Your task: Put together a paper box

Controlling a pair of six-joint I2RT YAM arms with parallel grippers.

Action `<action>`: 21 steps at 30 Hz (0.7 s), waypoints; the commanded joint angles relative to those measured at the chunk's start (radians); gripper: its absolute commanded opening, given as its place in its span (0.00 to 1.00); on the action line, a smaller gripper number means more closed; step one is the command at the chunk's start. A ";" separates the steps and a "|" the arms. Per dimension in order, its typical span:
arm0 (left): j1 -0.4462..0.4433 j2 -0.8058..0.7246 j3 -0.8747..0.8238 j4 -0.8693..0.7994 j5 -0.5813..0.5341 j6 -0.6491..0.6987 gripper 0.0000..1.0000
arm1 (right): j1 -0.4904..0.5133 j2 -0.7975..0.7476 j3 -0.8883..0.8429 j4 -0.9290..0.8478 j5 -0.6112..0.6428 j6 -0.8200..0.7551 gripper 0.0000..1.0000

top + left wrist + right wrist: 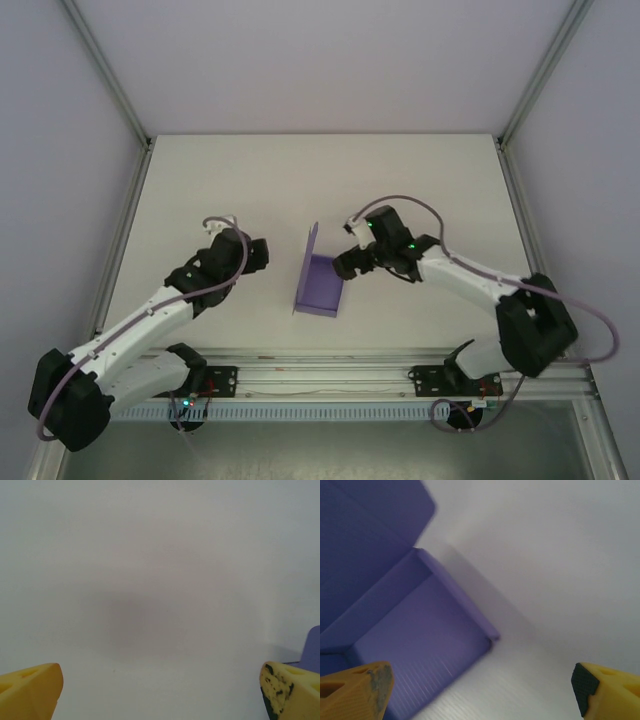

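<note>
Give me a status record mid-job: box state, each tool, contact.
box: paper box partly formed, an open tray with low walls
flap: tall flap standing along the tray's left side
left: left tool open, left of the box, apart from it
right: right tool open, at the box's right edge, gripping nothing
surface: white table

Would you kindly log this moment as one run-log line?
paper box: open, flap raised | left claw: open, apart from box | right claw: open, at box edge

The paper box (322,285) is lavender-purple (faintly ribbed inside) — the table (250,180) plain white.
</note>
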 commanded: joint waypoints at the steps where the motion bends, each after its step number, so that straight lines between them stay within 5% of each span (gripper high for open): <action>1: 0.007 -0.073 -0.038 -0.009 -0.003 -0.125 1.00 | 0.015 0.100 0.061 0.051 -0.056 -0.145 0.89; 8: 0.011 -0.165 -0.091 -0.047 -0.032 -0.149 1.00 | 0.029 0.263 0.125 0.098 -0.050 -0.152 0.66; 10: 0.011 -0.173 -0.092 -0.056 -0.032 -0.149 1.00 | 0.031 0.289 0.134 0.109 -0.016 -0.140 0.49; 17: 0.012 -0.156 -0.086 -0.055 -0.037 -0.163 1.00 | 0.037 0.254 0.081 0.189 0.204 0.027 0.18; 21: 0.012 -0.135 -0.076 -0.049 -0.060 -0.183 1.00 | 0.048 0.189 0.020 0.187 0.366 0.220 0.12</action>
